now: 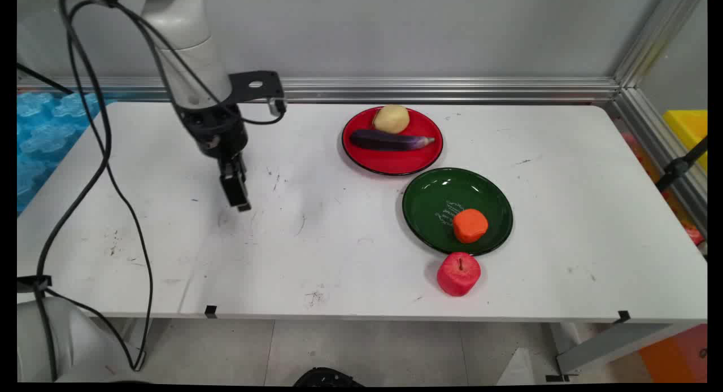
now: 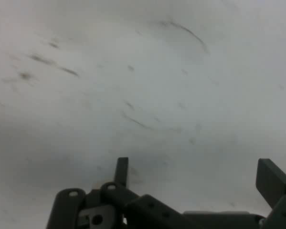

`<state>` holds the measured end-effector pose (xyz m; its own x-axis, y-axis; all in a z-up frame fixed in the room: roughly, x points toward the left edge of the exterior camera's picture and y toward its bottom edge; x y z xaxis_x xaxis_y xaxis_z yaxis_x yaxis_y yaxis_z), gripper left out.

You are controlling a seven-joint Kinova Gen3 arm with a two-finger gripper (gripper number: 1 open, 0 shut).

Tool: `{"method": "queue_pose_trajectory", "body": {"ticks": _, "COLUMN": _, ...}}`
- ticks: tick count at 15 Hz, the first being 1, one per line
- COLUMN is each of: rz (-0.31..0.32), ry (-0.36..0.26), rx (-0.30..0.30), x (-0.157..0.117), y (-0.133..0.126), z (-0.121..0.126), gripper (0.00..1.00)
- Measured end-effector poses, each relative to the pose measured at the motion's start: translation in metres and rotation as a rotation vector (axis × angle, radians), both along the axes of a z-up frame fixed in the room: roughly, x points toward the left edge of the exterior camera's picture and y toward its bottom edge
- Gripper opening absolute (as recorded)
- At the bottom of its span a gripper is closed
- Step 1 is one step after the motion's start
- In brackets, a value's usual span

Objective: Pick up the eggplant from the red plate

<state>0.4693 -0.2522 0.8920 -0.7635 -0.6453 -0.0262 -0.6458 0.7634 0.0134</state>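
Note:
My black gripper (image 1: 239,202) hangs well above the bare, scuffed white table (image 1: 316,251), left of centre. In the hand view the gripper (image 2: 196,174) is open, its fingers (image 2: 272,180) set wide apart with only marked tabletop between them. It holds nothing and touches nothing. The nearest things lie well to its right: a red plate (image 1: 390,161) carrying a pale potato (image 1: 391,118) and a dark purple eggplant (image 1: 391,140), and a green plate (image 1: 429,200) with an orange piece of food (image 1: 470,225) on it. A red apple (image 1: 458,274) sits on the table in front of the green plate.
Black cables (image 1: 101,155) hang from the arm down the left side. An aluminium rail (image 1: 452,89) runs along the table's far edge and right side. Blue sheeting (image 1: 45,126) lies past the left edge, and a yellow bin (image 1: 689,127) stands beyond the right rail.

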Motion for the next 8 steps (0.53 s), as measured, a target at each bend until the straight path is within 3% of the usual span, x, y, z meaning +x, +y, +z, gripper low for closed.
{"method": "queue_pose_trajectory", "body": {"ticks": 8, "rz": -0.031, "ry": 0.018, "rx": -0.156, "x": -0.013, "y": -0.091, "z": -0.013, "gripper": 1.00}}
